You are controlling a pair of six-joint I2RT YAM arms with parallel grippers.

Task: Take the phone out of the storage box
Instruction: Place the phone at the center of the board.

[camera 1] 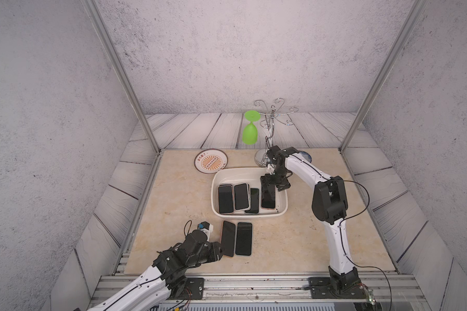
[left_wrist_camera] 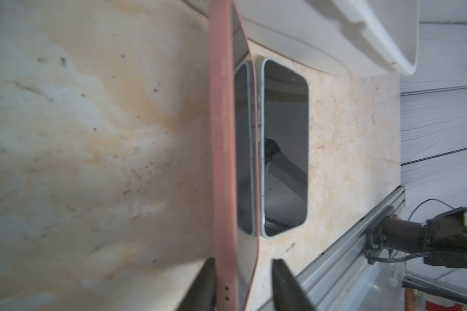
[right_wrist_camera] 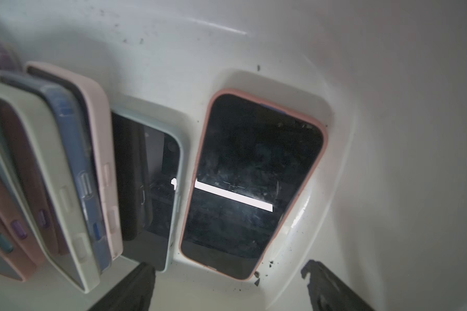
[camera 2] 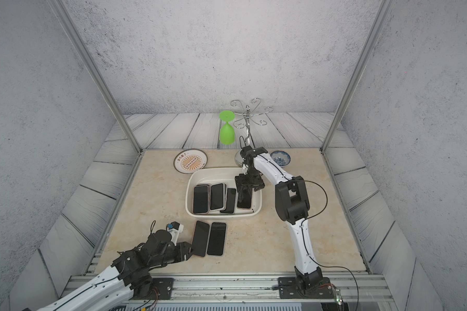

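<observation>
Two phones lie outside the shallow white plastic storage box (camera 1: 240, 175), side by side on the beige marbled tabletop (camera 1: 173, 194) just off the box's robot-side wall. The black-screened pale-cased phone (camera 1: 243, 239) lies flat, screen up. Just beside it, the slim pink-cased phone (left_wrist_camera: 224, 161) stands steeply tilted on one long edge, its screen turned to its neighbour. The black left gripper (left_wrist_camera: 243, 265) straddles this phone's end farthest from the box. Its jaws are parted wider than the phone, one finger close against the case's back and the other clear of the screen.

Inside the box, at the end nearer the right arm, a dark-screened salmon-rimmed phone (right_wrist_camera: 254, 175) lies flat on the floor. The black right gripper (right_wrist_camera: 228, 265) hangs low over the end of it nearest the box's far wall, jaws spread wider than the phone and gripping nothing. Toward the box's other end, several overlapping phones (camera 1: 240, 198) in pale green, blue and pink cases lean together.

Beyond the box's far wall sit a round orange-patterned plate (camera 1: 210, 161), a small blue-patterned bowl (camera 2: 280, 158) and a chrome wire rack (camera 1: 272, 115). A green plastic goblet (camera 1: 250, 130) hangs foot-up from the rack.
</observation>
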